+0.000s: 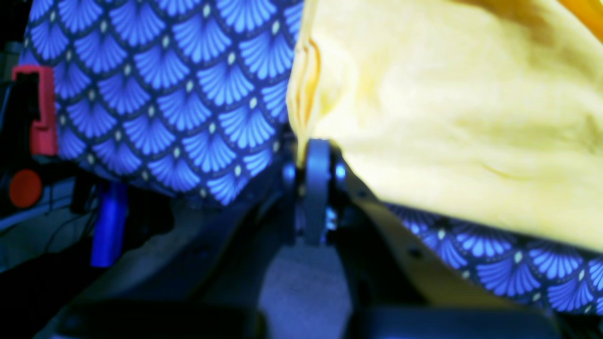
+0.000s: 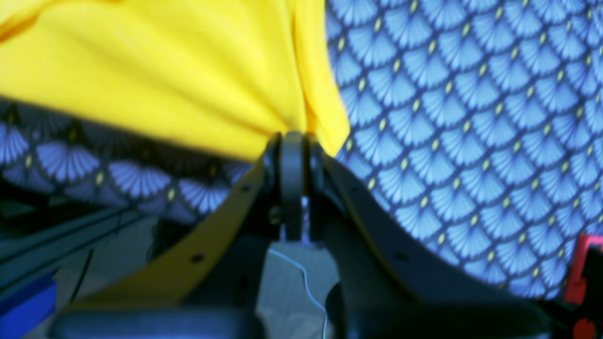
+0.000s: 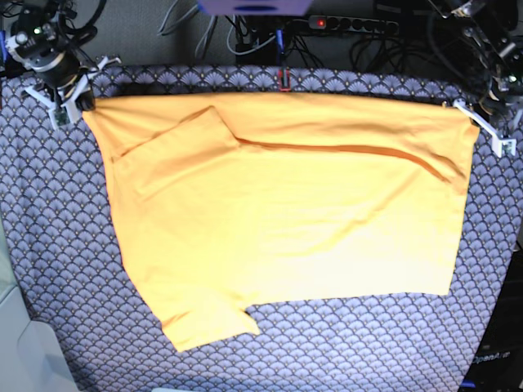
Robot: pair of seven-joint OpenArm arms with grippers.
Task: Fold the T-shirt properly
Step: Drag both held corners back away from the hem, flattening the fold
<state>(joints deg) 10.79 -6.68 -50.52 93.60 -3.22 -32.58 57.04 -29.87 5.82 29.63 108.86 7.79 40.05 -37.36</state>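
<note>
The yellow-orange T-shirt (image 3: 286,220) lies spread across the table, its far edge lifted and stretched between both grippers. My right gripper (image 3: 73,104) is at the far left in the base view, shut on the shirt's far left corner. Its wrist view shows the closed gripper (image 2: 293,137) pinching a bunch of the T-shirt (image 2: 165,70). My left gripper (image 3: 472,114) is at the far right, shut on the far right corner. In its wrist view the gripper (image 1: 308,146) clamps the edge of the T-shirt (image 1: 447,117). One sleeve (image 3: 208,327) sticks out at the near left.
The blue-grey fan-patterned tablecloth (image 3: 49,245) covers the table around the shirt. A red clamp (image 3: 283,77) sits at the far edge, with a power strip (image 3: 351,23) and cables behind it. A red clamp (image 1: 40,110) and a blue part (image 1: 108,226) show past the table edge.
</note>
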